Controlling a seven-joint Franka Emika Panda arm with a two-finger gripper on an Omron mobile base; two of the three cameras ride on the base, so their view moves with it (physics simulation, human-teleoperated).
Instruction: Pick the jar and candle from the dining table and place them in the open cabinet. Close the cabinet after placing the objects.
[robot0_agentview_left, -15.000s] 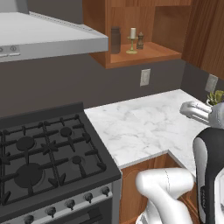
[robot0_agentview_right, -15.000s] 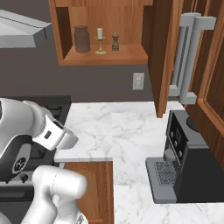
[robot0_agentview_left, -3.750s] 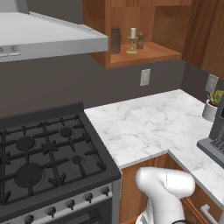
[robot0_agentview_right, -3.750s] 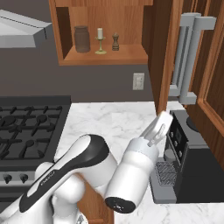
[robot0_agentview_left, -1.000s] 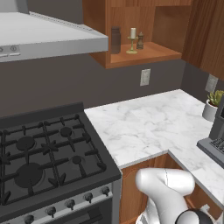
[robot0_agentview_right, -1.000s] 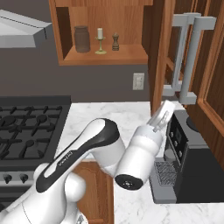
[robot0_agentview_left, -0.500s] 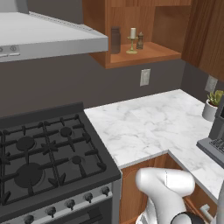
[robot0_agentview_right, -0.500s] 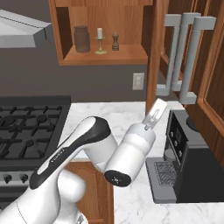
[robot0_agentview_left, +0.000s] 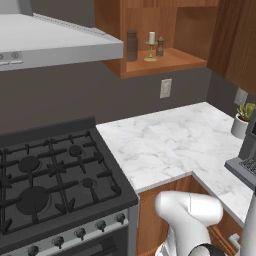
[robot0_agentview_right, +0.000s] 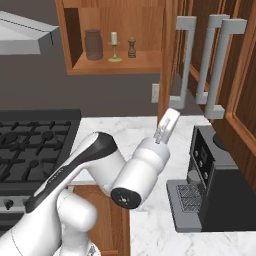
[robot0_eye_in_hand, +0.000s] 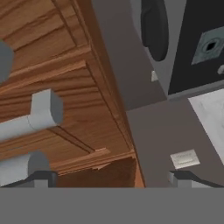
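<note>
Brown cabinet (robot0_agentview_right: 120, 30) holding jar (robot0_agentview_right: 93, 44) and candle (robot0_agentview_right: 114, 47), spread claw (robot0_agentview_right: 168, 123) below right

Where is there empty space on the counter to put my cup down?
The marble counter is bare between the stove and the potted plant. It is crowded near the coffee machine, where the open hand sits.

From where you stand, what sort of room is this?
A home kitchen, by the look of it: a black gas stove under a range hood, a marble counter, and a coffee machine beside wooden cabinets.
</note>
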